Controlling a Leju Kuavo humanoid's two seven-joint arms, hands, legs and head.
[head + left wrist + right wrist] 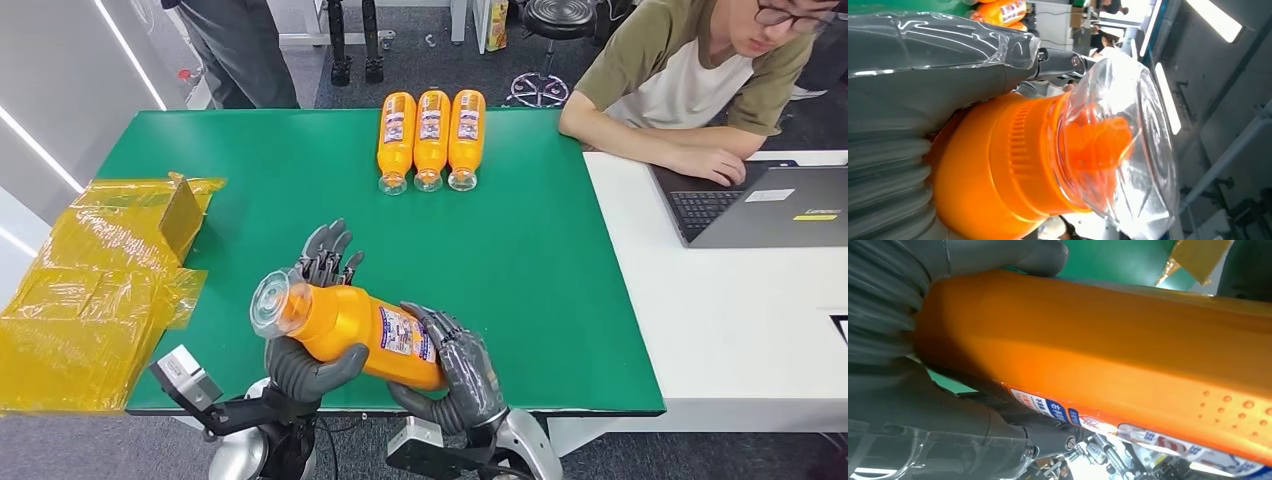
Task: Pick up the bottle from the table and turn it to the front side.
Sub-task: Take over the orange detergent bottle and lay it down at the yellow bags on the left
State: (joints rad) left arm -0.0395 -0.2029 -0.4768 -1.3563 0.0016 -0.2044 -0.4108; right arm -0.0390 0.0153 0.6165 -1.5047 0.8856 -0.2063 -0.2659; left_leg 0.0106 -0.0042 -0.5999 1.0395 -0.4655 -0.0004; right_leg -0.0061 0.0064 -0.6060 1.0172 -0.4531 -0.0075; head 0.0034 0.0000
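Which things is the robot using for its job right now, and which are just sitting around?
For the job:
- held orange bottle, clear cap toward the robot's left
- left hand, holding its cap end
- right hand, holding its base end

Just lying about:
- three orange bottles in a row at the far edge
- cardboard covered in yellow tape
- laptop, a person beside it
- green table

The left hand (923, 90) gripped the orange bottle (978, 180) around its shoulder, the hand's grey finger side laid across the top of it under a crinkled clear film. The bottle's clear cap (1128, 145) bulged toward the camera, an orange spout showing inside. More orange bottles (1003, 11) lay on green beyond the fingers.
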